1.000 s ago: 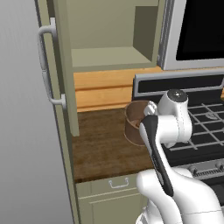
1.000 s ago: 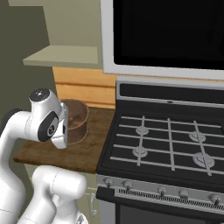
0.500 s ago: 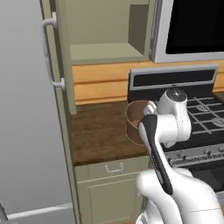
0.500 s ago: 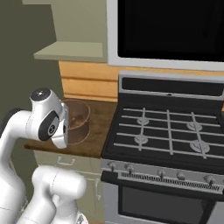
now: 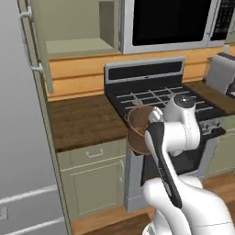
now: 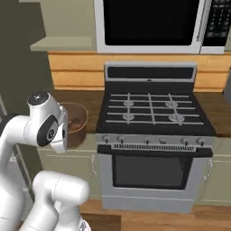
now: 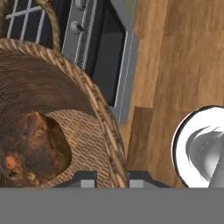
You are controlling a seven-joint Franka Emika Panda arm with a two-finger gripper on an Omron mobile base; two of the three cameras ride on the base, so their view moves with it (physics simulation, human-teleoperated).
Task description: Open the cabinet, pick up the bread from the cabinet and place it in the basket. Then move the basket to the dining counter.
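Fingers (image 7: 111,178) clamped on basket (image 7: 57,118) rim, so it hangs upright off the worktop; bread (image 7: 30,146) sits inside, ready for carrying to dining counter.

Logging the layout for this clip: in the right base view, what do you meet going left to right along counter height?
Arm → basket → stove → worktop right of the stove.
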